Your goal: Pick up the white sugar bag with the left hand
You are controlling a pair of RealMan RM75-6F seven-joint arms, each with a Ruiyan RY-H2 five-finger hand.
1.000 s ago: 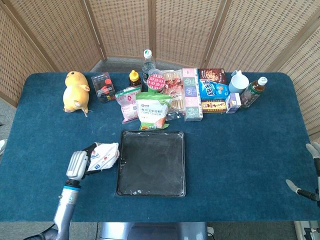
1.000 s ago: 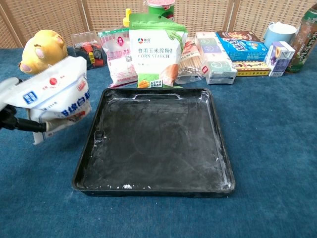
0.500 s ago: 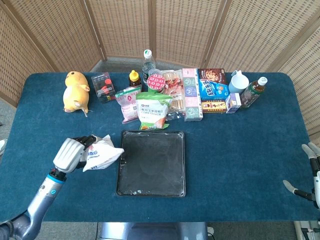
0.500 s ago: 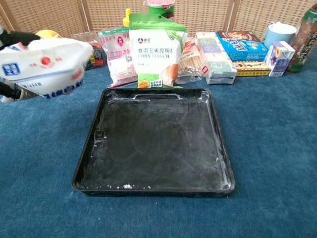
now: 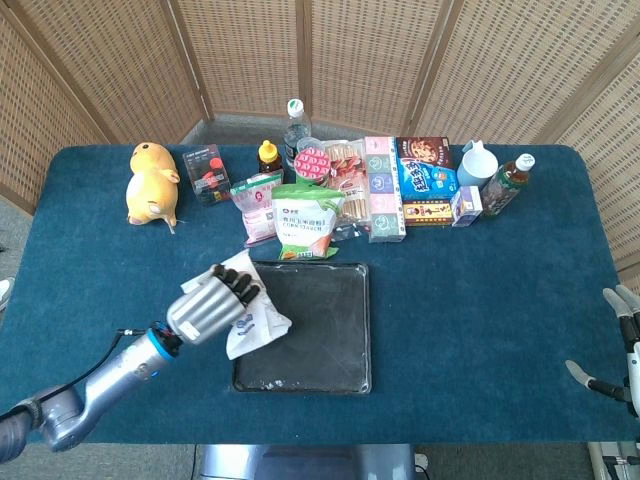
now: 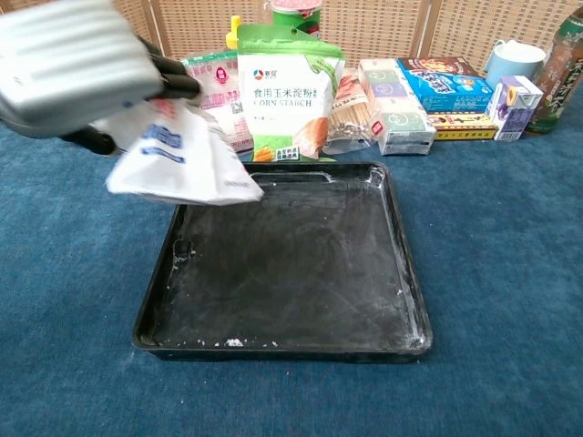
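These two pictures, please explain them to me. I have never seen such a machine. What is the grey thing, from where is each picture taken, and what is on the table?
The grey thing is the robot's left hand, a mechanical hand with fingers on the end of a metal arm. It grips a white sugar bag, lifted clear of the table.

The head view looks down from the robot's head; the chest view looks forward from lower, so the same hand and bag look large there.

On the blue table lies a black baking tray dusted with white powder. Behind it stand groceries: a corn starch pouch, boxes, bottles and a yellow plush toy.

The right hand shows only at the edge, fingers apart, holding nothing.
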